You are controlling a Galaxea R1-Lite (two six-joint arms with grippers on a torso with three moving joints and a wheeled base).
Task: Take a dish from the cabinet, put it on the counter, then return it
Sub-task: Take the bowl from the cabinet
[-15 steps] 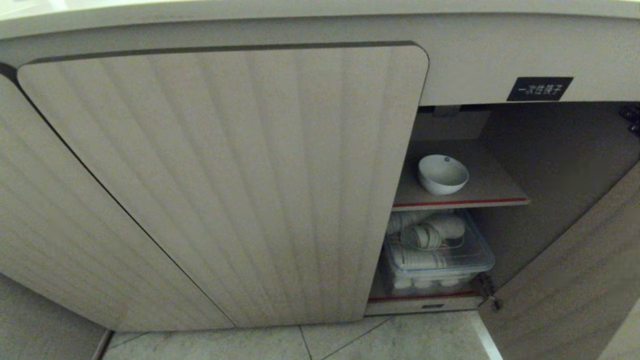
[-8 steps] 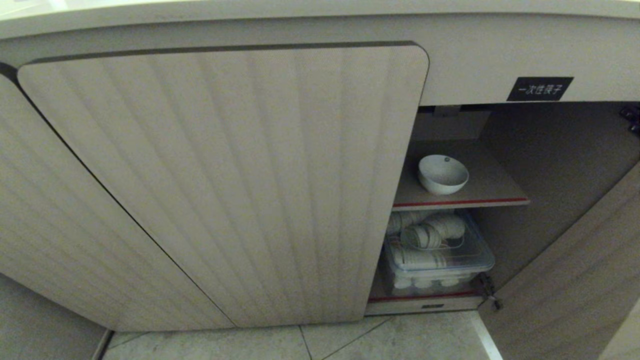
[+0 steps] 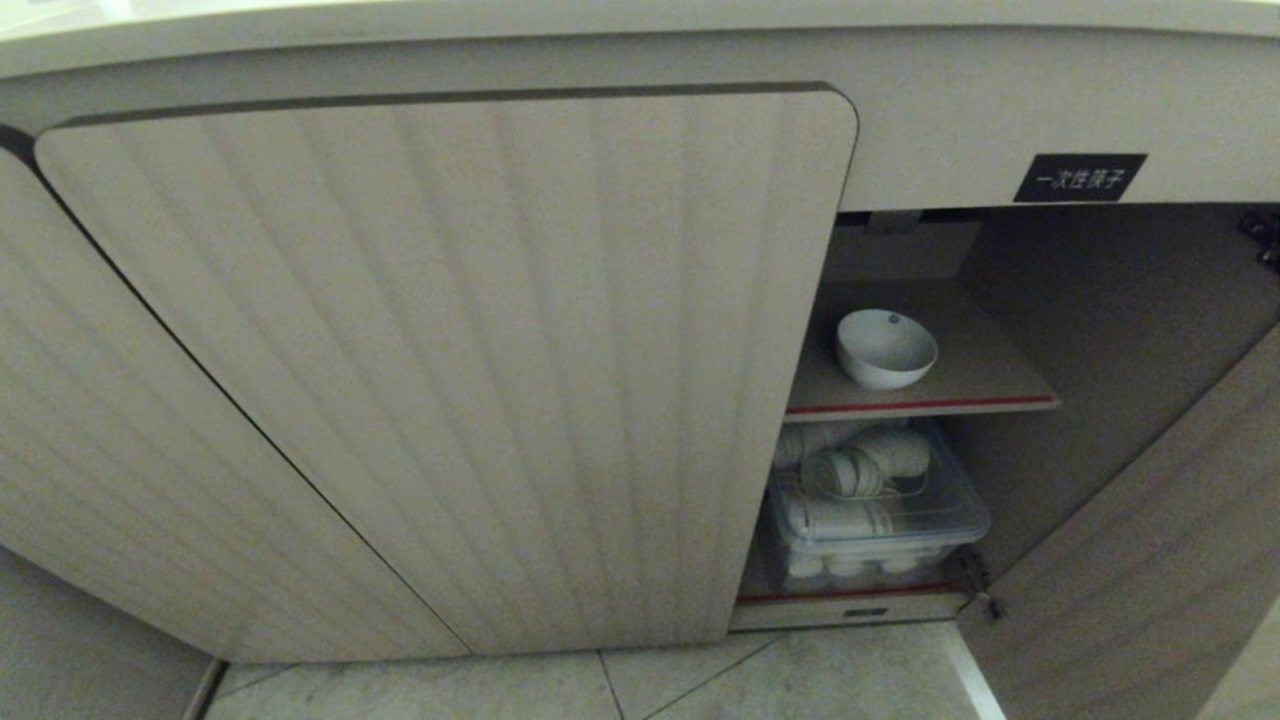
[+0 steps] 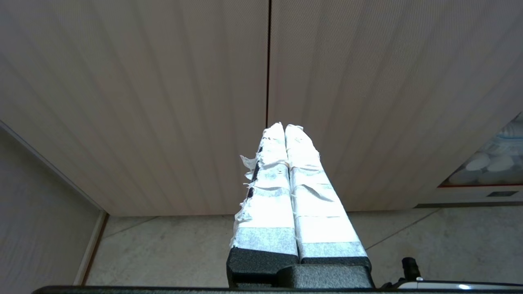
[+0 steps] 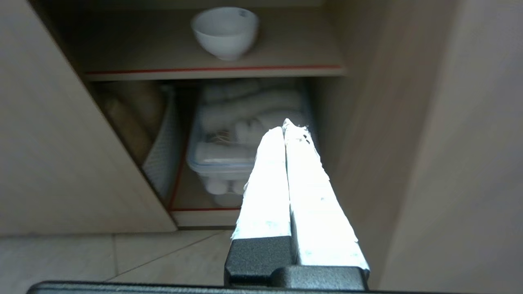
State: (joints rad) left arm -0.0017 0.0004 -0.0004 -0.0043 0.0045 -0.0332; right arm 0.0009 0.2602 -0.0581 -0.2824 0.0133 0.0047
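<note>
The dish (image 5: 225, 32) sits upright on the cabinet (image 3: 450, 370)'s red-edged upper shelf (image 5: 212, 72), beyond and above the closed, empty right gripper (image 5: 286, 124); floor tiles (image 5: 122, 257) lie below.

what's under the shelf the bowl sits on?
Under the shelf holding the bowl: a clear lidded container of stacked white ribbed cups. A white basket with something brown in it stands further left.

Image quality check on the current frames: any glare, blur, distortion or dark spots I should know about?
Head view: wide-angle bend curves the closed door; the cabinet recess is shadowed, but the bowl reads fine. Left wrist view: taped fingers of the left gripper are blown out white. Right wrist view: same glare on the right gripper; the clear bin behind it is soft, the bowl sharper.
</note>
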